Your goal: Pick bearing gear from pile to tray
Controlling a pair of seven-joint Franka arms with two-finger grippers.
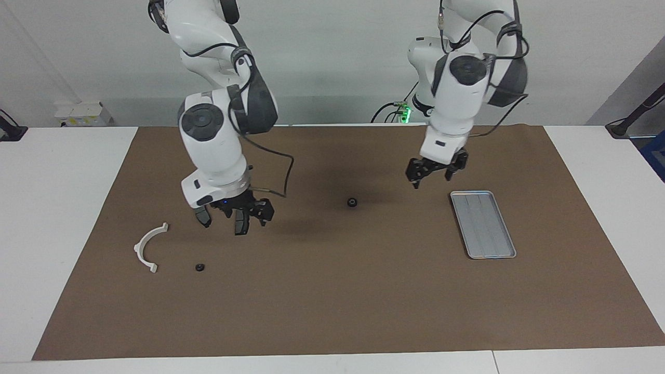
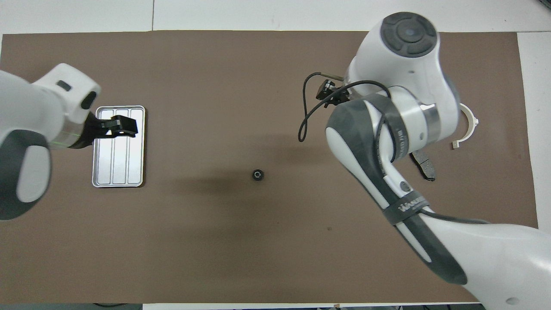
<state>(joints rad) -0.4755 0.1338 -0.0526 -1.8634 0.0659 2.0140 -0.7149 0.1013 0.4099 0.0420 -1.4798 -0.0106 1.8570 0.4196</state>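
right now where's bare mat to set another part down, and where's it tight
Bare mat lies between the small black gear and the tray, where the left gripper hangs, and along the mat's edge farthest from the robots. Crowded: under the right gripper, by the brake pads and white bracket.

A: Right gripper (image 1: 243, 217)?
B: Left-centre of the facing view, arm bent, wrist pointing down, fingers spread, holding nothing.
A: Left gripper (image 1: 434, 172)?
B: Right of centre, upper half of the frame, hanging from a folded arm, jaws apart, also holding nothing.
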